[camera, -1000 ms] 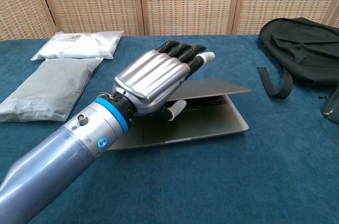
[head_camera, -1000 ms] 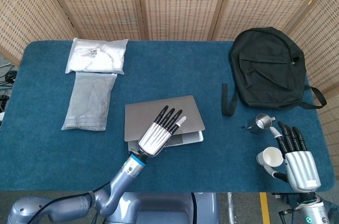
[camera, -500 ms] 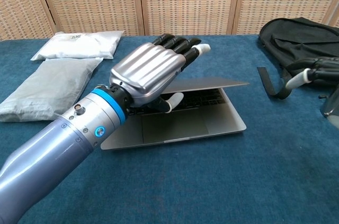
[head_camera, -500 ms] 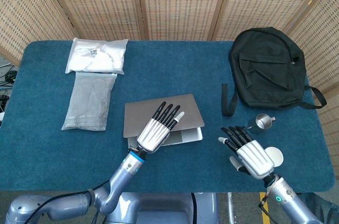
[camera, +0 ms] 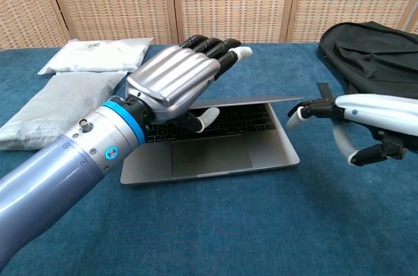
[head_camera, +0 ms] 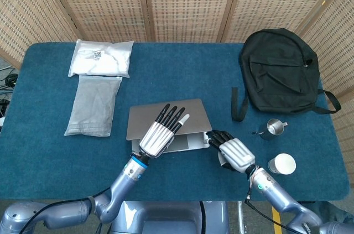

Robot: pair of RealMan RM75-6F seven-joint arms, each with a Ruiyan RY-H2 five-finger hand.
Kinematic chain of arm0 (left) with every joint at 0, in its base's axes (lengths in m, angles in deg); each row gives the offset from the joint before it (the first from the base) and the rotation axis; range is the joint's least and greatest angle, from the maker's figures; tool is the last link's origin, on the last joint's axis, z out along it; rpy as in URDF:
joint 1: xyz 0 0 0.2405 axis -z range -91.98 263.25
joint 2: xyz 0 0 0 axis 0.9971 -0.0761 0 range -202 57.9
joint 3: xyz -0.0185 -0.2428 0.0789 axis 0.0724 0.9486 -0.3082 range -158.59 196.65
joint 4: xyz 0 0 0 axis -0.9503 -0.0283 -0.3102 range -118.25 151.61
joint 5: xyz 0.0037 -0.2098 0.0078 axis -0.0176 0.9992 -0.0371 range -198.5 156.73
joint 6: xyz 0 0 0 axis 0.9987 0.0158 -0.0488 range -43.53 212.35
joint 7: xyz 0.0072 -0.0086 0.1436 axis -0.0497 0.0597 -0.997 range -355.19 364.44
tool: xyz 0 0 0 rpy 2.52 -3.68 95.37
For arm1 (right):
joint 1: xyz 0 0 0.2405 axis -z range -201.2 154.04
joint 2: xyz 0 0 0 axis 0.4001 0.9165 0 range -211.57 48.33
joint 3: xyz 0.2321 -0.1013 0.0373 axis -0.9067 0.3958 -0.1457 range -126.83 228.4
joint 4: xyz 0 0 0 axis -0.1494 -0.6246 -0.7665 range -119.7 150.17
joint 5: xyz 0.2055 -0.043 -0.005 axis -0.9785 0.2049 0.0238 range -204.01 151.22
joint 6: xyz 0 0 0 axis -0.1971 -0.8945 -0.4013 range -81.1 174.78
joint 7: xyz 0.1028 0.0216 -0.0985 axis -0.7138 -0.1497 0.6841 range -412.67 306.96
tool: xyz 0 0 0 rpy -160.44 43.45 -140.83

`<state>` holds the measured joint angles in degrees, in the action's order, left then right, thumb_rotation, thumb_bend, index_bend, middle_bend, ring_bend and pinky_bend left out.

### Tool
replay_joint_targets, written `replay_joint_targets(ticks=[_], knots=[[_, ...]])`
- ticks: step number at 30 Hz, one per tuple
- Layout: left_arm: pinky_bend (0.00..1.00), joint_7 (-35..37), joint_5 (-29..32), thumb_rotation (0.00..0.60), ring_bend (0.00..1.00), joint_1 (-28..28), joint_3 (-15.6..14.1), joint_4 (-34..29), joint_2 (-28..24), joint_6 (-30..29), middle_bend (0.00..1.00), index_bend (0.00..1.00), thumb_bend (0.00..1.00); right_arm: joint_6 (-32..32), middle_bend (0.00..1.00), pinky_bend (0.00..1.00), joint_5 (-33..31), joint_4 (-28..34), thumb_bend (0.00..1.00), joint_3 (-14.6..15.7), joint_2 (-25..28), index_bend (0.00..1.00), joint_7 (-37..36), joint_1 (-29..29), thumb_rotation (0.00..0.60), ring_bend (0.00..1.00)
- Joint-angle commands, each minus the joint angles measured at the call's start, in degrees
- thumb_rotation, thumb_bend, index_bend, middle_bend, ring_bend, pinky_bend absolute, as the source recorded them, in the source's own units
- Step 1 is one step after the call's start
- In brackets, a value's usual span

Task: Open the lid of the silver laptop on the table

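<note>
The silver laptop [head_camera: 191,141] lies near the table's front middle, its lid [head_camera: 145,119] raised a small way so the keyboard [camera: 245,118] shows in the chest view. My left hand [head_camera: 157,136] holds the lid's front edge, fingers [camera: 215,46] stretched flat over the top and thumb [camera: 206,118] tucked beneath it. My right hand [head_camera: 235,154] is half closed at the laptop's right side, its fingertips [head_camera: 213,134] at the base's right edge; whether they touch it I cannot tell. In the chest view the right hand [camera: 356,114] reaches in from the right toward the lid's corner.
A black backpack [head_camera: 279,71] with a loose strap sits at the back right. A small metal cup [head_camera: 272,128] and a white cup [head_camera: 283,164] stand right of my right hand. A white packet [head_camera: 102,57] and a grey packet [head_camera: 95,105] lie at the left.
The right hand swept in from the table's right front corner to the laptop's right edge. The left hand raised the lid slightly further, showing more keyboard.
</note>
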<state>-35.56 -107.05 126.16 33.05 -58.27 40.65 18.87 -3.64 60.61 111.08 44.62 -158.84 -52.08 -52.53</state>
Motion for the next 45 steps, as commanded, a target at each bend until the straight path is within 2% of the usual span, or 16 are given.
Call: replay_joint_targets(ticks=[1, 9, 24, 32, 45], knots=[[0.0, 0.3, 0.2, 0.6, 0.0, 0.1, -0.1, 0.1, -0.3, -0.1, 0.0, 0.0, 0.46, 3.6, 0.11, 0.11, -6.1, 1.0, 0.97, -1.8, -2.6, 0.19, 3.6, -2.5, 0.6, 0.03], [0.0, 3.2, 0.8, 0.6, 0.0, 0.7, -0.7, 1.6, -0.8, -0.4, 0.0, 0.0, 0.46, 4.9, 0.12, 0.11, -13.9, 0.8, 0.98, -1.3, -6.7, 0.19, 11.1, -4.9, 0.6, 0.05], [0.0, 4.5, 0.9, 0.6, 0.0, 1.8, -1.9, 3.3, -0.5, -1.3, 0.0, 0.0, 0.46, 3.0, 0.12, 0.11, -20.4, -0.4, 0.98, 1.4, -10.4, 0.19, 18.8, -6.5, 0.6, 0.05], [0.0, 5.2, 1.8, 0.6, 0.0, 2.0, -2.1, 3.7, -0.5, -0.8, 0.0, 0.0, 0.45, 3.6, 0.12, 0.11, -23.7, -1.5, 0.98, 2.0, -10.6, 0.19, 19.5, -7.3, 0.6, 0.05], [0.0, 6.5, 3.2, 0.6, 0.0, 2.8, -1.2, 7.3, -0.5, -0.8, 0.0, 0.0, 0.45, 3.2, 0.12, 0.11, -23.1, -2.2, 0.98, 2.9, -10.1, 0.19, 18.4, -7.8, 0.6, 0.05]])
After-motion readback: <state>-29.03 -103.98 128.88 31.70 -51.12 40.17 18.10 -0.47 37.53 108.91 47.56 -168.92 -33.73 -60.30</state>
